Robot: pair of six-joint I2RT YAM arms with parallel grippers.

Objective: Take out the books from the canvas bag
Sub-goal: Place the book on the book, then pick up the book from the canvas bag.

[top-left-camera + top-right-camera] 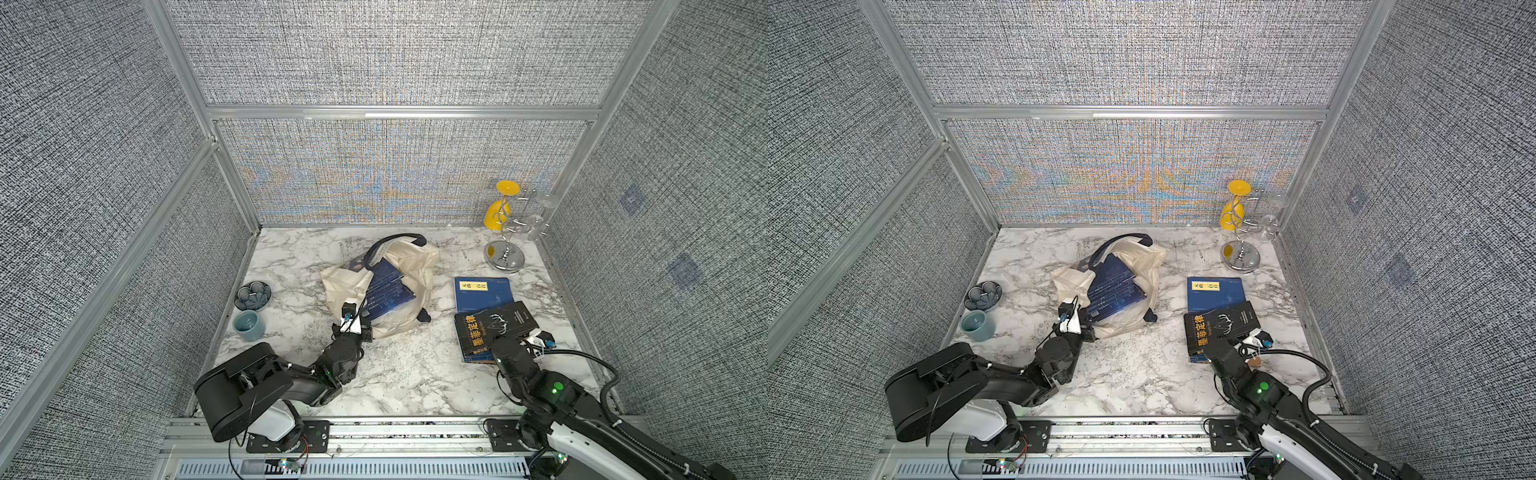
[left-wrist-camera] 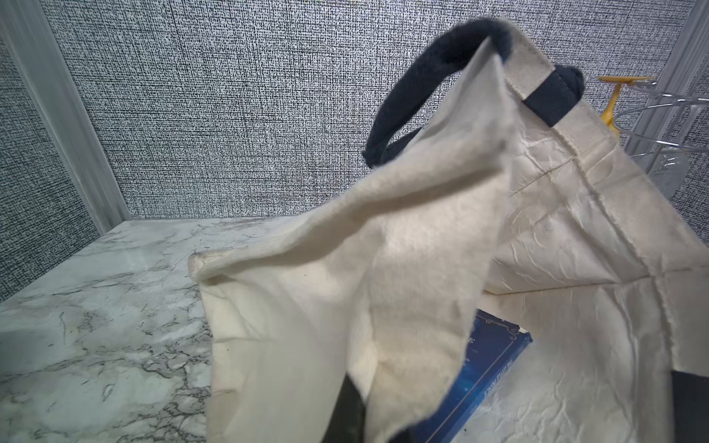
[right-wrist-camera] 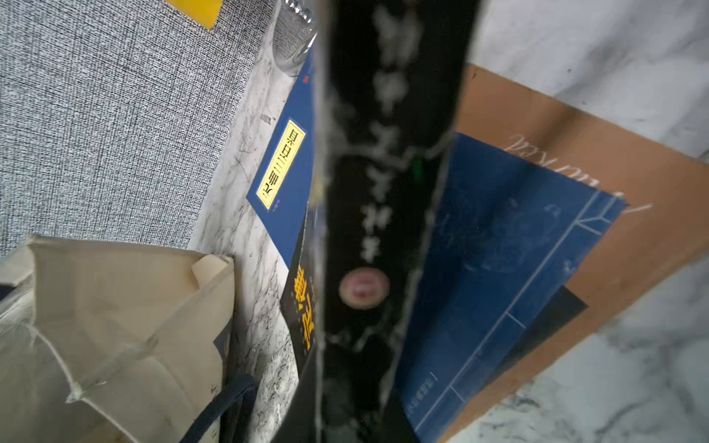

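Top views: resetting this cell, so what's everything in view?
cream canvas bag: one, lying open, centre
navy-blue books: stack, count unclear, inside bag
blue book with yellow label: one, flat, right of bag
black book with yellow characters: one, overlapping it
dark flower-shaped dish: one, left edge
teal ceramic cup: one, beside dish
chrome glass rack: one, back right, holding yellow glass, clear glasses
left gripper: black, jaws shut on bag
right gripper: black, jaws shut on black book
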